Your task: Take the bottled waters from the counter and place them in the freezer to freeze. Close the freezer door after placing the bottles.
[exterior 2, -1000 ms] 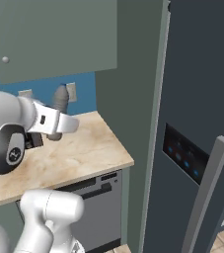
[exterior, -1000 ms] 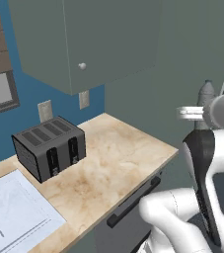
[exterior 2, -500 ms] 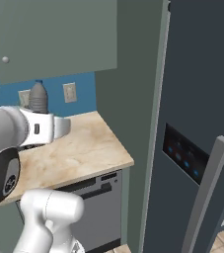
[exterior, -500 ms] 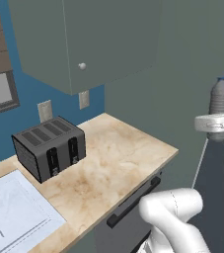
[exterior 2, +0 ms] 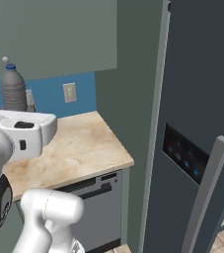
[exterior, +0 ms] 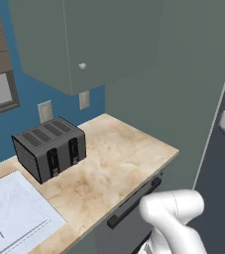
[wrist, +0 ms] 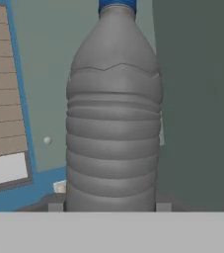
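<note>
Smoky grey ribbed plastic water bottle (wrist: 113,113) with a blue-looking cap stands upright between the two dark fingers (wrist: 56,205), which are closed on its lower body; its shoulder shows a zigzag crease above stacked rings. From the right base view the same bottle (exterior 2: 14,89) rises above the white hand, in the air over the tabletop's near side, in front of the blue wall.

Half a second ago the left base view showed the bottle on the hand at the right edge; now only a bit of white hand remains there, higher and further right. In the right base view the hand sits further left and nearer the camera than before, and the bottle with it.

The light beige marble-patterned tabletop (exterior: 119,158) carries a dark grey four-slot toaster (exterior: 49,147) and runs to a white ribbed sink drainer (exterior: 12,218). Grey-green wall cabinets (exterior: 109,39) hang above. To the right stands the dark slate freezer door (exterior 2: 197,99), shut, with its blue-lit dispenser panel (exterior 2: 185,159) and long grey handle (exterior 2: 207,188).
</note>
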Controlling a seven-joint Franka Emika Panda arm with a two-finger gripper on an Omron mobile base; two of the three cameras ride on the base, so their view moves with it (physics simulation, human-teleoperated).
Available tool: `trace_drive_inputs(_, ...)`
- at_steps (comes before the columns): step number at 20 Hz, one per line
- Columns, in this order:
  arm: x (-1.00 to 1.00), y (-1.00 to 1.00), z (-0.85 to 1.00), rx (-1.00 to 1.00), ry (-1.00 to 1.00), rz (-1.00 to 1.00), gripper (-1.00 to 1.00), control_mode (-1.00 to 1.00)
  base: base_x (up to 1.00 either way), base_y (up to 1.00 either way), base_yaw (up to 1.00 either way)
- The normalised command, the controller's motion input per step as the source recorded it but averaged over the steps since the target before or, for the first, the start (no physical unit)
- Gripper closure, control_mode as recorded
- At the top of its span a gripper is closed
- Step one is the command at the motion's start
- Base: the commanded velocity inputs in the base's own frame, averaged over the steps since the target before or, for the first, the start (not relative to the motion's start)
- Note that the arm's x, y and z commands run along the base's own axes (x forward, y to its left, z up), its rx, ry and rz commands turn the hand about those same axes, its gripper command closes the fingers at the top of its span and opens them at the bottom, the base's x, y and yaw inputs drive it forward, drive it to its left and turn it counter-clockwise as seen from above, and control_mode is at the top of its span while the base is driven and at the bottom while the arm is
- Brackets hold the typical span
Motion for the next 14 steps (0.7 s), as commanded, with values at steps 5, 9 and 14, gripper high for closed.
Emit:
trace_drive_inputs(5,-0.10,0.11,0.07,0.08,-0.20,0.00,1.00,-1.00,0.00,0.00,0.00)
trace_drive_inputs(9,0.00,0.22,0.00,0.00,-0.02,0.00,1.00,-1.00,0.00,0.00,0.00)
trace_drive_inputs(14,0.03,0.20,-0.21,0.00,-0.11,0.00,1.00,-1.00,0.00,0.00,0.00)
